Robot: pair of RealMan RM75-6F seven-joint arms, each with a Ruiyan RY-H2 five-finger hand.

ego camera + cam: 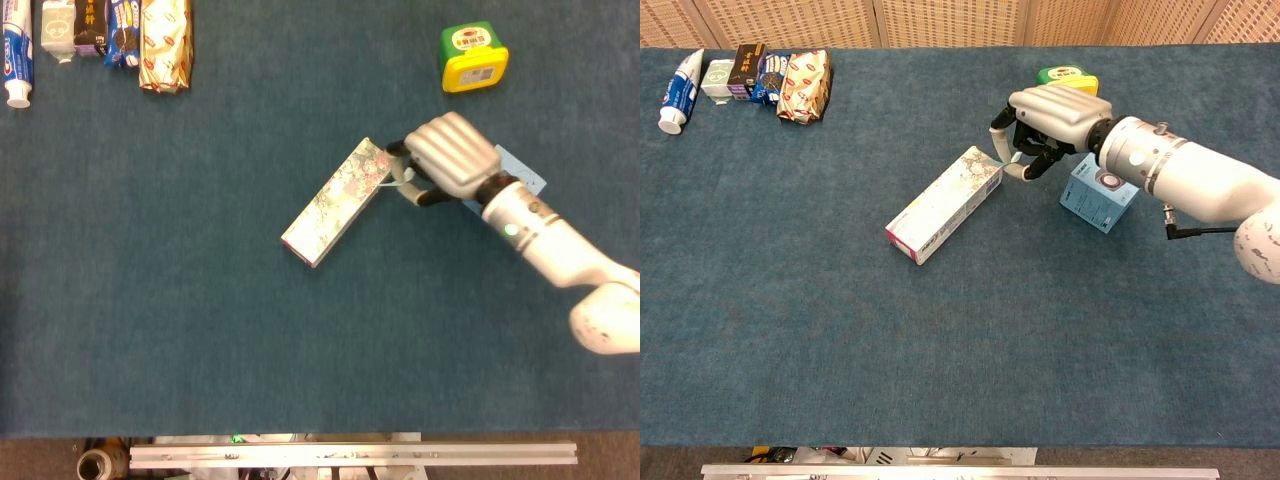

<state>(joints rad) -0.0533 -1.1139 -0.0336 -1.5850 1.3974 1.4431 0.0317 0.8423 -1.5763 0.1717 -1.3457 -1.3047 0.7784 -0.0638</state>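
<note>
Landmark for all positions: the long rectangular floral-printed cardboard box [338,203], lying flat and diagonal on the dark blue-green cloth-covered table [200,340], its upper end pointing away from the robot and to its right.

Right hand [445,160]: hovers at the upper end of the floral box, palm down, silver back uppermost. Fingers [1025,170] are curled downward and spread slightly, with the thumb's tip meeting a fingertip in a pinch. The fingertips stand just beside the box's upper corner; whether they touch it cannot be told from either view. A thin whitish strip is gripped between the fingertips. The white forearm runs from the hand toward the robot's right.

Left hand: not seen in either view.

Other items:
- Small light blue cardboard box with a dark round mark on top [1100,196], to the right of the floral box, just behind and under the right wrist, partly covered by the arm in the head view.
- Yellow and green squat container [472,56], beyond the blue box, well apart from the floral box; in the chest view the hand hides most of it.
- A row of packaged goods far to the left of the floral box at the table's far edge: white and blue toothpaste tube [17,52], small pale carton [59,28], dark packets, and a gold foil pouch [165,44]
</note>
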